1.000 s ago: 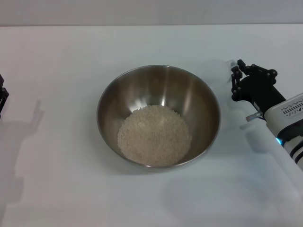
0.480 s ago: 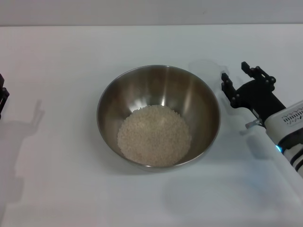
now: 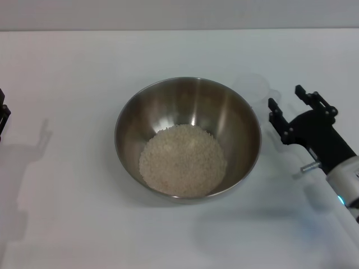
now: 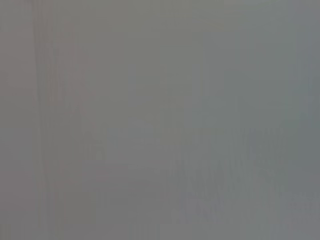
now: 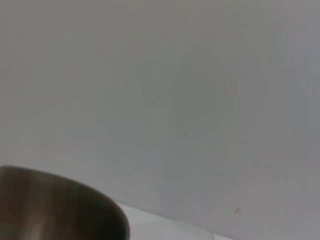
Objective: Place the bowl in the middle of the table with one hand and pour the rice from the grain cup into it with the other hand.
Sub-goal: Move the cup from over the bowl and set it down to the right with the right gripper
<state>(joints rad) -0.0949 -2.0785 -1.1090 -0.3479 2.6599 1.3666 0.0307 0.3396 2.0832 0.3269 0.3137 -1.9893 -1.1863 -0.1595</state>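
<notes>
- On the right side of the table, the right gripper has drawn back from where it stood a second ago — it was then close against the grain cup, and now it sits apart from it, nearer the robot, with its two fingers spread wide and nothing between them.
- The grain cup is left standing upright on the table just beyond the bowl's right rim; it looks see-through and empty, though its faint outline makes that hard to be sure of.
- The bowl has not shifted over the three head views and rests about mid-table, with the rice heaped in a loose mound on its floor.
- The left gripper shows only as a dark sliver at the far left edge, well apart from the bowl — whether it is open cannot be told.
- The left wrist view shows only flat grey; the right wrist view catches a part of the bowl's outer wall against a pale backdrop.
- Judged from how things lie, both parts of the task appear done: bowl placed, rice poured, cup released, and what remains is likely only for the right arm to clear away.
</notes>
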